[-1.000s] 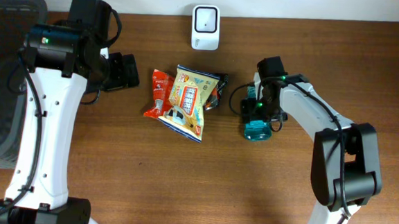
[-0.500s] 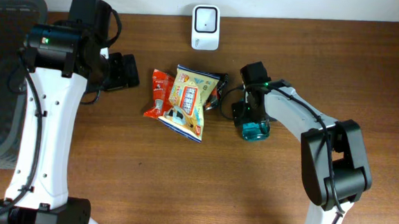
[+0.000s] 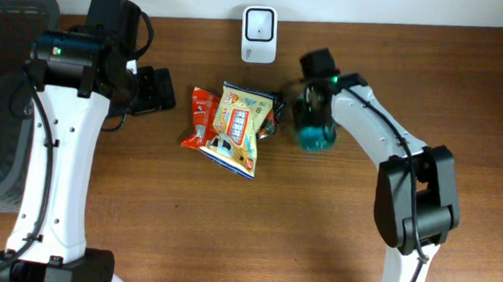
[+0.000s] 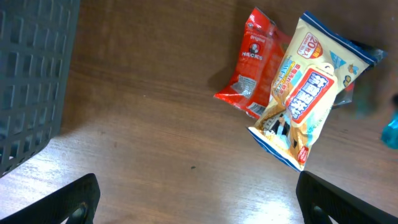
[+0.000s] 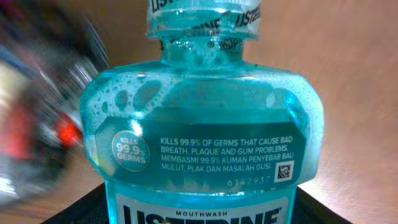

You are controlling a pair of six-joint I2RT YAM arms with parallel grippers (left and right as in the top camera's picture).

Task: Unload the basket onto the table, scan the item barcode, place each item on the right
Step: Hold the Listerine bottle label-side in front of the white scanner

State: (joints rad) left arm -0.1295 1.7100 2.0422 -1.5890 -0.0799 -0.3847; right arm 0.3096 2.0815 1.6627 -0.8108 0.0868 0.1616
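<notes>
- The bottle (image 5: pixel 205 124) of teal mouthwash is lying along the right claw's (image 3: pixel 313 120) reach. In the right wrist view its long axis is running up the frame, with the cap (image 5: pixel 202 18) end pointing away from the wrist. The label (image 5: pixel 217 155) is facing the camera with its print upright.
- From overhead the bottle is showing only as a smeared teal patch under the claw, so its heading across the bench (image 3: pixel 333 233) is not readable there.
- Whether it is riding clear of the wood I cannot tell.
- The scanner (image 3: pixel 259 23) is standing at the bench's back edge, near the bottle but apart from it, on the left arm's side.
- A dark packet (image 3: pixel 275 109) is lying just beside the bottle. Beyond it, the yellow bag (image 3: pixel 237 127) is overlapping the red bag (image 3: pixel 202 116).
- Bare wood is stretching out in front of the bottle and toward the right arm's base.
- The basket (image 3: pixel 0 99) is sitting at the far left end, behind the left arm.
- The right claw is grasping the bottle around its body, at the height of the label. Only dark shapes at the lower corners of the wrist view are showing of its fingers.
- The left claw (image 4: pixel 198 186) is spread wide and holding nothing. It is hovering over bare wood between the basket and the bags.
</notes>
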